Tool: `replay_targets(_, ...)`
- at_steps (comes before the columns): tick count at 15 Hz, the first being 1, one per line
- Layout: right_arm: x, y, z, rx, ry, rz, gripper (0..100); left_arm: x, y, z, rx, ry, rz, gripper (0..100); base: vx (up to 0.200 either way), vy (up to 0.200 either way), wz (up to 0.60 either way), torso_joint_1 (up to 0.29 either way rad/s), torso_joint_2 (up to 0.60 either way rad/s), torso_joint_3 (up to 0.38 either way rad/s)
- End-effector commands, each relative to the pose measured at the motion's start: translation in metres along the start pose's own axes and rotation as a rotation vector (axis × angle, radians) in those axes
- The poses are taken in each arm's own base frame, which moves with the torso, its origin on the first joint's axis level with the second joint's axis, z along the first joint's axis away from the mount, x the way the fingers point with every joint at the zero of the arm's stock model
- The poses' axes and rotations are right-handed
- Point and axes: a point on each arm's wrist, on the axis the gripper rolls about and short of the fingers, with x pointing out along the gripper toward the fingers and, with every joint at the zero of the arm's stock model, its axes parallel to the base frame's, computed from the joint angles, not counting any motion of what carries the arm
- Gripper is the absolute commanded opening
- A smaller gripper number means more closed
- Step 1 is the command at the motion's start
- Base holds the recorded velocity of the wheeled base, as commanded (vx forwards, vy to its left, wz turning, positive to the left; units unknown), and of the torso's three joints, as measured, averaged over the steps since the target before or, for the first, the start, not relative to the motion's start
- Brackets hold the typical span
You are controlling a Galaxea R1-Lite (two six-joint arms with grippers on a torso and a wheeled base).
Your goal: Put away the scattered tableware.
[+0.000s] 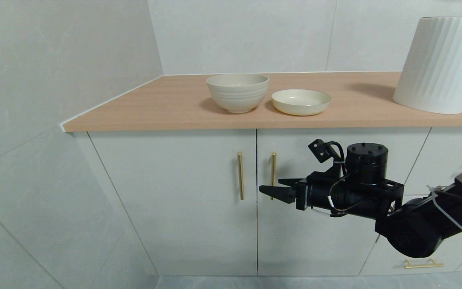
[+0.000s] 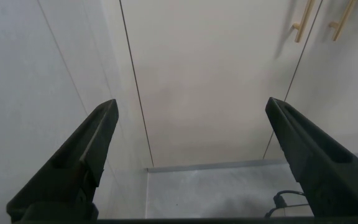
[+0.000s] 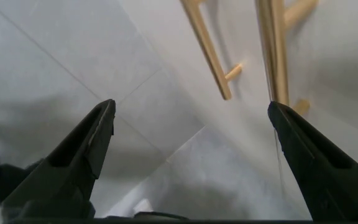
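The right hand (image 1: 270, 186), released, sits at the right door handle (image 1: 273, 172), so opening the cabinet is the step in hand. Next, clench it and pull.

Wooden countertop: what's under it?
Two shut pale grey cabinet doors with vertical brass bar handles; black right gripper, open, near the right-hand handle. Contents hidden behind the doors.

No legible text, label, brand, no. or sign can be made out in any view.
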Motion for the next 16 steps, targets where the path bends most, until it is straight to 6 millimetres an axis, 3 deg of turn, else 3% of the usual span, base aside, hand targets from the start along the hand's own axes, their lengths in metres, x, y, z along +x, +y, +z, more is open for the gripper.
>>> replay_targets(1,0.009,-0.007,-0.005,0.016,0.009,-0.004,100,0.0,0.0,0.0,0.0,0.0,0.0,100,0.0,0.0,0.0,0.0,0.0,0.0)
replay_targets(16,0.027,-0.013,-0.007,0.062,-0.1,0.005,100,0.0,0.0,0.0,0.0,0.0,-0.001,100,0.0,0.0,0.0,0.0,0.0,0.0)
